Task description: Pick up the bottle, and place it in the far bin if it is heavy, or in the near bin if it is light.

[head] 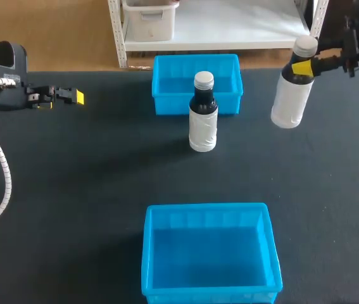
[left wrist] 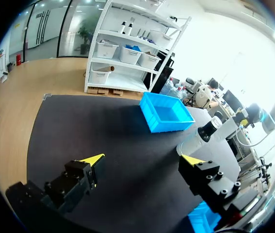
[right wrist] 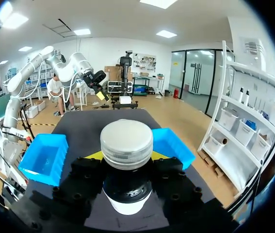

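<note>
right claw (head: 302, 68) clenched on the bottle (head: 289, 101) neck, hanging clear of the surface (head: 103, 177). looks like the weighing bit, next it picks far bin (head: 195, 58) or near bin (head: 204, 207). left claw (head: 71, 96) released.

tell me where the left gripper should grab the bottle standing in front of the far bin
Probably the dark neck under the cap, the left gripper coming in level from its own side: the standing bottle is upright, narrowest there, and the far bin sits close behind it.
</note>
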### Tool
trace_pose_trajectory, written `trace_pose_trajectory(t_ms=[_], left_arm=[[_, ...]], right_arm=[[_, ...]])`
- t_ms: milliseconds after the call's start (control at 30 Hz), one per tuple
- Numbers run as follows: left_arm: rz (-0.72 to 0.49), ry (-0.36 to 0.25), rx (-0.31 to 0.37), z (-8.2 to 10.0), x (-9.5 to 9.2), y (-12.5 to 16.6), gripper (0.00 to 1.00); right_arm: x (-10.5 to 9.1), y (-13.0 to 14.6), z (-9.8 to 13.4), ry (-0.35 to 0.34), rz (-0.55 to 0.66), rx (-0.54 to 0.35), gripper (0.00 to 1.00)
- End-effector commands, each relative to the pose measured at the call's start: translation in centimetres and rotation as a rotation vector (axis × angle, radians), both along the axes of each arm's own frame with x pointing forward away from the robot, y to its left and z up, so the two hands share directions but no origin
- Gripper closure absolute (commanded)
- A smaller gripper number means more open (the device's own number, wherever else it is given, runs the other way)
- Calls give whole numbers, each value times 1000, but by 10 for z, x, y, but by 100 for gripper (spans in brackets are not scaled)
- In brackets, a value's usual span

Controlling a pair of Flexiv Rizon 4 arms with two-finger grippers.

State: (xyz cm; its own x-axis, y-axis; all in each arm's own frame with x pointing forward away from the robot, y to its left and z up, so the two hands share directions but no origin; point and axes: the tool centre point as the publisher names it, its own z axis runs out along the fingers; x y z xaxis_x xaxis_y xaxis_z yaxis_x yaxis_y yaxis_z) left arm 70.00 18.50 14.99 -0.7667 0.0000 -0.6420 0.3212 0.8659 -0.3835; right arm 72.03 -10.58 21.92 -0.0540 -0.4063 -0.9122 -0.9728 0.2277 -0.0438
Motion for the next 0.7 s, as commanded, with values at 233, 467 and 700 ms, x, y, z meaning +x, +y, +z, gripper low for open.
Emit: trace_pose_trajectory(t_ms=[233, 467, 700], left_arm=[[0, 0, 0, 0, 0, 0, 0], [0, 0, 0, 0, 0, 0, 0], [0, 0, 0, 0, 0, 0, 0]], right_arm=[[29, 12, 9, 0, 45, -13, 100], [65, 30, 9, -14, 82, -24, 100], [98, 50, 19, -44, 102, -18, 100]])
